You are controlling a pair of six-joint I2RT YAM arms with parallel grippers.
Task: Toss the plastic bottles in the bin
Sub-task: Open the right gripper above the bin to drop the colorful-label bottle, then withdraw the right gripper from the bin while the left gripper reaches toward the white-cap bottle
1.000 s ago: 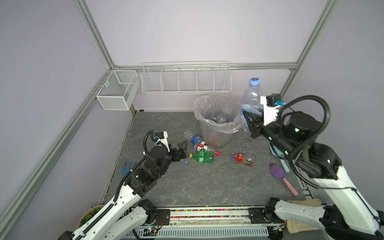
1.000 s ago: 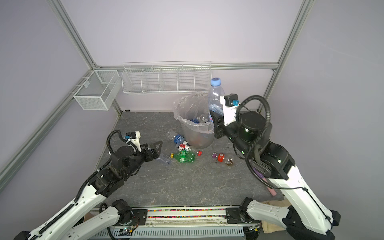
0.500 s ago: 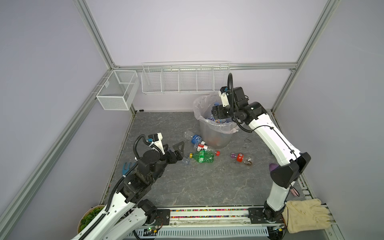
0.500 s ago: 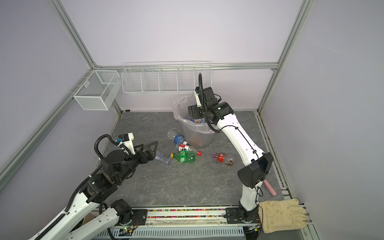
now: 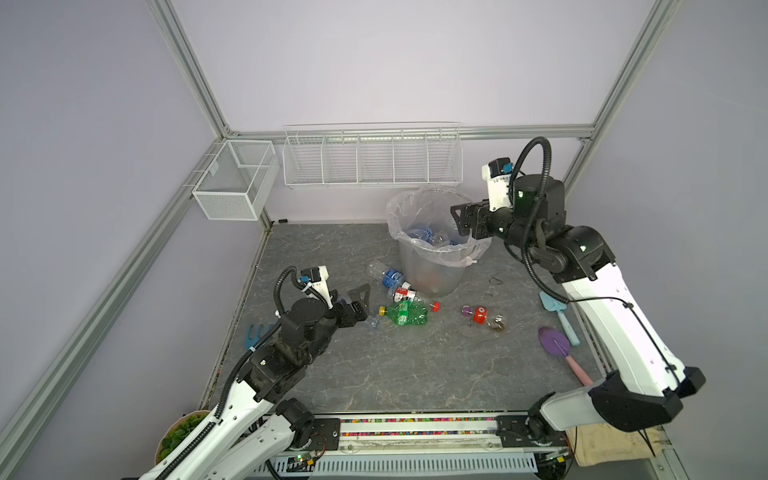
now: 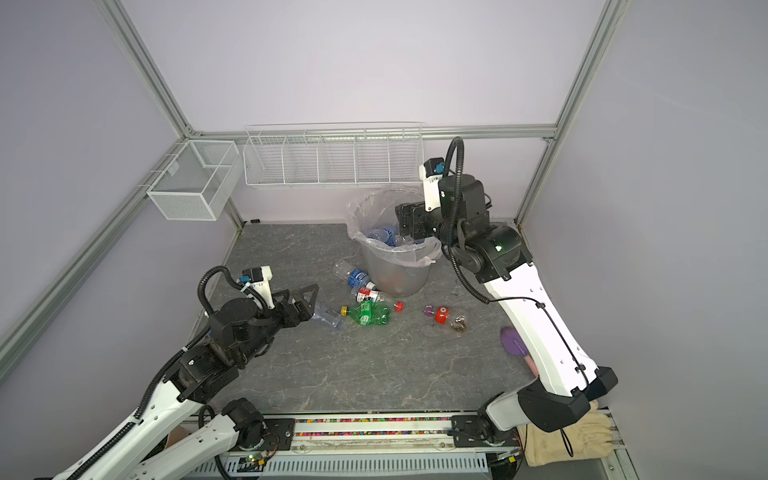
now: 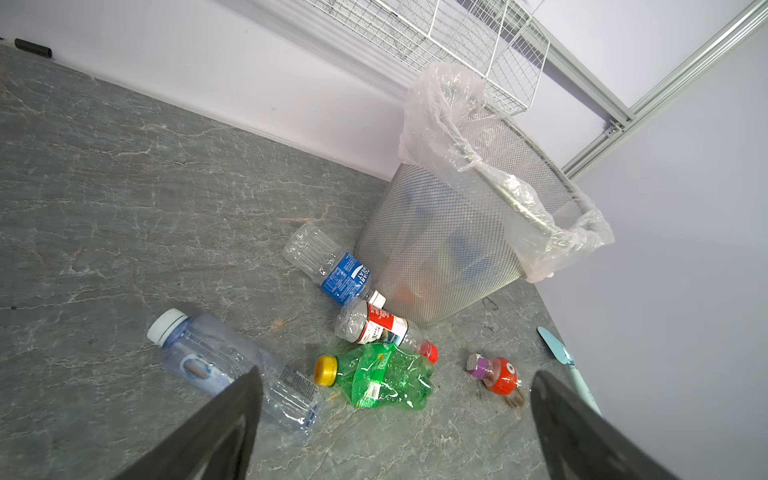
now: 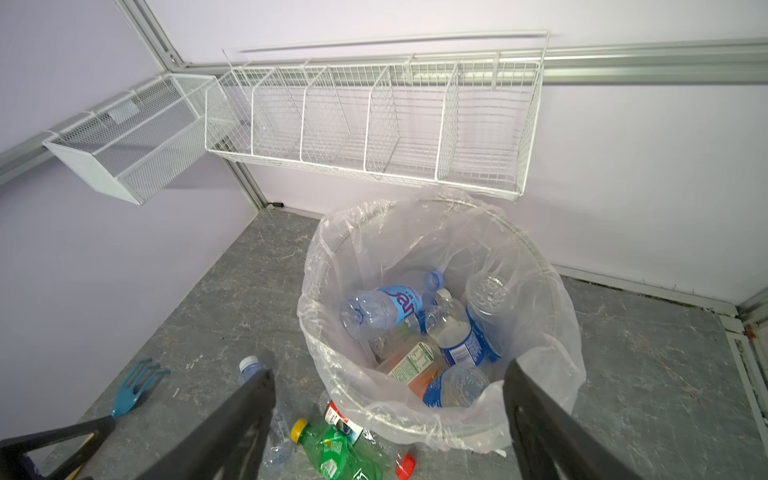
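A grey marbled tabletop (image 5: 374, 374) is being enclosed by pale lilac walls and an aluminium frame. Two white wire baskets, a long divided one (image 5: 372, 156) and a small one (image 5: 232, 180), are being seen hung on the walls, nothing visible inside. The bin (image 5: 432, 270), lined with a clear bag, is being seen near the back wall; several plastic bottles (image 8: 415, 324) with blue and orange labels are lying inside it.

On the tabletop beside the bin are being seen a blue-label bottle (image 7: 332, 266), a red-label bottle (image 7: 374, 326), a crushed green bottle (image 7: 382, 378), a clear bottle (image 7: 232, 365) and a small red-label bottle (image 7: 496, 374). A purple spoon (image 5: 559, 347), a teal trowel (image 5: 557, 313) and a blue rake (image 5: 255, 334) are lying near the edges.

The right gripper (image 5: 467, 218) is being held over the bin rim, jaws spread wide, nothing gripped. The left gripper (image 5: 359, 301) is being held low just above the clear bottle, jaws fully spread, nothing gripped.
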